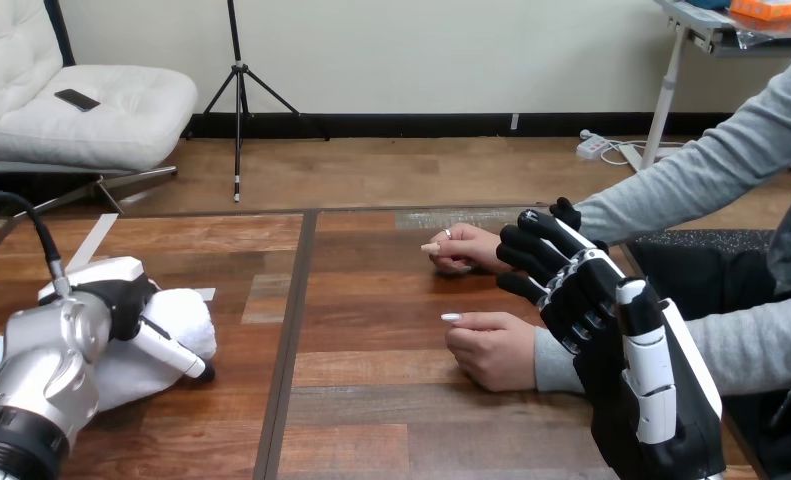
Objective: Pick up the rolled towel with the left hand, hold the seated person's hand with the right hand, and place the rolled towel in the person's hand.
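The white rolled towel (176, 318) lies on the wooden table (371, 420) at the left. My left hand (121, 298) sits on top of it, thumb pressed across its front side, open round the roll. My right hand (611, 330) is raised at the right with its palm side toward me and its fingers (541, 245) straight. It stands beside the person's two grey-sleeved forearms without gripping either. The person's nearer hand (491, 350) rests loosely curled on the table just left of my right hand. The person's farther hand (466, 248) lies on the table behind it.
A dark seam (289, 340) runs front to back between the two table halves. The person's forearms (731, 340) come in from the right edge. Bare wood lies between the towel and the person's hands.
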Tool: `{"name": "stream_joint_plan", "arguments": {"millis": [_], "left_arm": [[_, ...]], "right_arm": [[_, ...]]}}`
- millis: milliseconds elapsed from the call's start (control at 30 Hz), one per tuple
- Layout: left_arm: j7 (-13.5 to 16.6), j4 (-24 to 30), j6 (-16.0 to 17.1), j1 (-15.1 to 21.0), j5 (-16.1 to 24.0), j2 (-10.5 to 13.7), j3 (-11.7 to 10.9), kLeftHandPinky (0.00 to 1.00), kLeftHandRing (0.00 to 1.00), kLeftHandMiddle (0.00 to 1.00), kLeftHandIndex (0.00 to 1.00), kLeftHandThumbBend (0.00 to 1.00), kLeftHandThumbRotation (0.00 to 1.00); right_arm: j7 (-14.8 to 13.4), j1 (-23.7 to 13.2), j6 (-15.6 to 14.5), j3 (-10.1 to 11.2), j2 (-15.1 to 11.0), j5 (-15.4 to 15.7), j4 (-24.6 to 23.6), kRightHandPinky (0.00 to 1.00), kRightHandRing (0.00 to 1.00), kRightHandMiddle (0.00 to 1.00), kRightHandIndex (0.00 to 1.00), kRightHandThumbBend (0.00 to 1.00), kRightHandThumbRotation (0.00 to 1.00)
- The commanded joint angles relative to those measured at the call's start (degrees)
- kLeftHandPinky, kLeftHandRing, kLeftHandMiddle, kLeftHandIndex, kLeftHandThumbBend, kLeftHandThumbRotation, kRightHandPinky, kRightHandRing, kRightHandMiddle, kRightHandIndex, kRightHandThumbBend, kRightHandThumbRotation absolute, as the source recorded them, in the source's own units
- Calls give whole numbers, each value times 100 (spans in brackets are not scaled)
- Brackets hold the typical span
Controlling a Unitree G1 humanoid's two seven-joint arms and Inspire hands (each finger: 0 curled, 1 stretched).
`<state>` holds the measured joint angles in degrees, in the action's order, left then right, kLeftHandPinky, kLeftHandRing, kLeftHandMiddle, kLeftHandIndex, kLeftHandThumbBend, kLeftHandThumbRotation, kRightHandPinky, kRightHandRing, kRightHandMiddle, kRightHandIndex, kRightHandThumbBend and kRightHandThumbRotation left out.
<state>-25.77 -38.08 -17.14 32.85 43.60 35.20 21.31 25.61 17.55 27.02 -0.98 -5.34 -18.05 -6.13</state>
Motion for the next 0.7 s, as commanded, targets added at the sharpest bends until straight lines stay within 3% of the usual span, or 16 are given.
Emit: {"name": "stream_joint_plan", "arguments": {"millis": [0, 200, 267, 300, 333, 367, 433, 533, 667], "left_arm": [[-251, 360, -184, 188, 158, 212, 122, 74, 87, 88, 86, 100, 39], [-460, 380, -362, 264, 228, 205, 206, 72, 86, 89, 88, 96, 25], [-501, 429, -399, 261, 231, 206, 194, 66, 79, 84, 86, 94, 18], [-438, 493, -407, 222, 223, 203, 153, 64, 77, 83, 85, 93, 16], [-389, 537, -411, 193, 219, 201, 124, 54, 66, 74, 79, 91, 10], [-356, 568, -416, 174, 216, 200, 105, 50, 62, 70, 77, 90, 8], [-56, 571, -386, 104, 219, 174, 46, 45, 56, 64, 72, 88, 5], [262, 681, -428, 8, 281, 153, 20, 39, 48, 57, 63, 84, 3], [462, 789, -572, -51, 328, 117, 19, 32, 41, 50, 52, 80, 1]], "right_arm": [[-21, -313, 131, 55, -23, -38, -365, 86, 87, 86, 85, 54, 100], [-21, -328, 144, 50, -22, -47, -347, 86, 88, 87, 86, 54, 100], [-23, -335, 160, 50, -21, -37, -338, 86, 88, 87, 86, 54, 100], [-28, -339, 164, 51, -24, -22, -339, 86, 88, 87, 86, 54, 100], [-32, -343, 164, 51, -26, -11, -340, 86, 88, 87, 86, 54, 100], [-34, -345, 164, 51, -28, -4, -341, 86, 88, 87, 86, 54, 100], [-29, -350, 186, 54, -20, -10, -322, 86, 88, 86, 86, 54, 100], [-14, -360, 199, 57, -15, -37, -299, 86, 88, 86, 86, 53, 100], [-13, -366, 190, 59, -19, -49, -302, 86, 88, 86, 86, 53, 100]]}}
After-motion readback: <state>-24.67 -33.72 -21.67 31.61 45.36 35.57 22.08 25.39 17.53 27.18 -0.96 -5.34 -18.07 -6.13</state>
